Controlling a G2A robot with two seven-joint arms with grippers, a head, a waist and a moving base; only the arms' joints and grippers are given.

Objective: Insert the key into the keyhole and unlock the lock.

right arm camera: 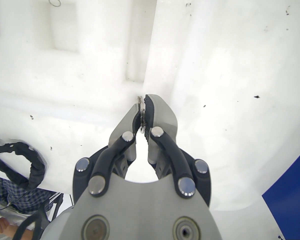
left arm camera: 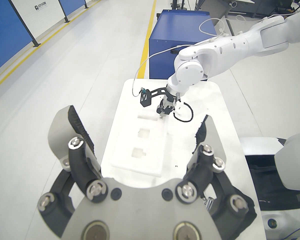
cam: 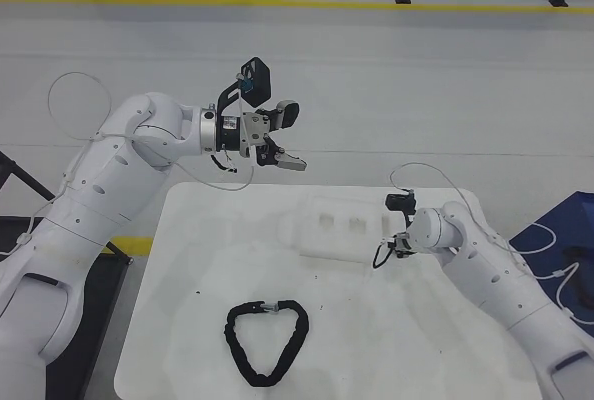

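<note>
A black chain lock (cam: 297, 335) lies in a loop near the front of the white table (cam: 197, 300), its end also visible in the right wrist view (right arm camera: 32, 166). My right gripper (right arm camera: 141, 111) is shut on a small metal key (right arm camera: 142, 117) with a ring, at the right end of the white foam tray (cam: 322, 245), tips down against a slot's edge. From the left wrist view the right gripper (left arm camera: 162, 113) stands on the tray's far end (left arm camera: 140, 161). My left gripper (cam: 295, 138) hangs open and empty above the table's back left edge, fingers (left arm camera: 77, 126) wide apart.
The foam tray has several rectangular recesses; one holds a loose metal ring (right arm camera: 54, 1). A blue cabinet (left arm camera: 175, 43) stands beyond the table's right side. Bare table surface surrounds the lock.
</note>
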